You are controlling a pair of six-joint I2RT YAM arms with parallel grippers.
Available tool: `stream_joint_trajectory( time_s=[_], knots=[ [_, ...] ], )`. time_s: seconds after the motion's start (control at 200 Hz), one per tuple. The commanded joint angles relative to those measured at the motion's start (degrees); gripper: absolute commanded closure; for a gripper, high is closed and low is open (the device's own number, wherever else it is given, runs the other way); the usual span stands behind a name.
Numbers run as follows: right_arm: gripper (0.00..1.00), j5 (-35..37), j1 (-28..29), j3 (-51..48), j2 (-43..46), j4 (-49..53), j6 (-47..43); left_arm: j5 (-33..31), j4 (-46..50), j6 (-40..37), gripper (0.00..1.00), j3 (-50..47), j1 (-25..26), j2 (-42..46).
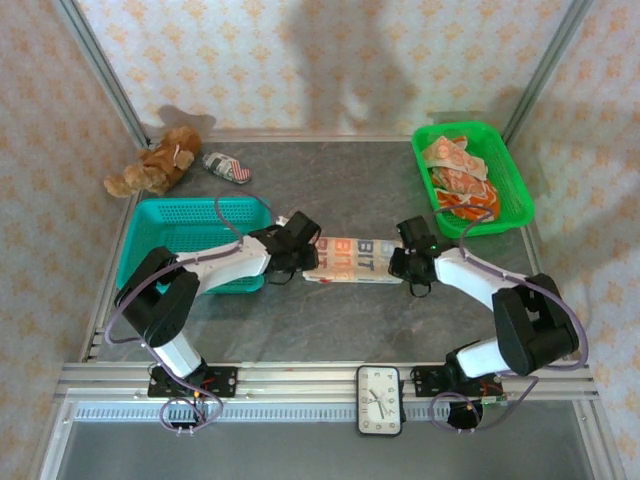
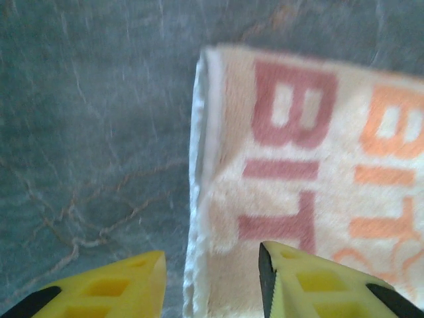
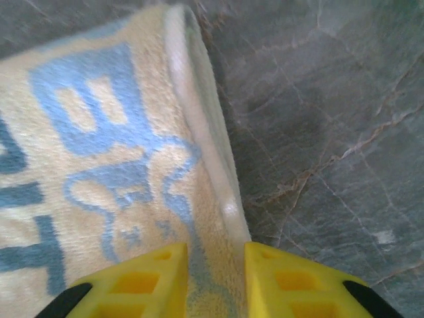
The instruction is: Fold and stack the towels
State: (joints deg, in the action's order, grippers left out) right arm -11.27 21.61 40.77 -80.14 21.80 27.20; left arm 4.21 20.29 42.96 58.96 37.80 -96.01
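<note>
One towel (image 1: 352,260) flat at centre; left gripper (image 2: 212,257) at its 9 o'clock edge, jaws apart, gripping nothing; right gripper (image 3: 216,248) at 3 o'clock, jaws narrow, grip unclear. At 1 o'clock, towels (image 1: 458,172) bunched, overlapping.

bare table (image 1: 330,185) lies open beyond the towel (image 1: 350,260), hemmed by teal basket (image 1: 190,215) left, green basket (image 1: 515,190) right.

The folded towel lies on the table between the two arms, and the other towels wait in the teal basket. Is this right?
Not quite: the other towels wait in the green basket, not the teal basket, as the top external view shows. The folded towel does lie on the table.
</note>
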Motion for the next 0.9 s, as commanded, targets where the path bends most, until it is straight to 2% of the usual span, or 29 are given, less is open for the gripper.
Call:
stream_joint_trajectory(
  time_s=[0.0, 0.14, 0.27, 0.315, 0.741, 0.816, 0.896],
  knots=[
    [0.65, 2.39, 0.2, 3.1, 3.08, 1.93, -1.09, 1.13, 1.81, -1.71, 0.57, 2.88, -0.71, -2.65],
    [0.57, 2.3, 0.25, 4.61, 3.88, 2.37, -1.26, 2.08, 2.14, -1.92, 0.55, 3.97, -0.71, -5.46],
    [0.34, 2.97, 0.23, 5.06, 4.89, 2.47, -0.93, 3.05, 1.38, -1.99, 0.52, 3.71, -0.55, -6.75],
    [0.3, 3.34, 0.26, 5.13, 5.33, 2.48, -0.97, 3.25, 1.11, -2.07, 0.52, 3.71, -0.4, -7.12],
    [0.29, 3.68, 0.24, 4.68, 6.29, 2.28, -0.23, 1.43, 2.18, -2.79, 0.53, 4.48, 1.75, -10.7],
    [0.29, 3.79, 0.25, 4.81, 6.51, 2.37, -0.05, 0.75, 2.39, -3.04, 0.58, 4.55, 2.19, -11.9],
    [0.28, 4.02, 0.22, 5.15, 6.91, 2.53, -0.09, 0.63, 2.21, -3.13, 0.71, 4.13, 2.14, -12.87]
  ],
)
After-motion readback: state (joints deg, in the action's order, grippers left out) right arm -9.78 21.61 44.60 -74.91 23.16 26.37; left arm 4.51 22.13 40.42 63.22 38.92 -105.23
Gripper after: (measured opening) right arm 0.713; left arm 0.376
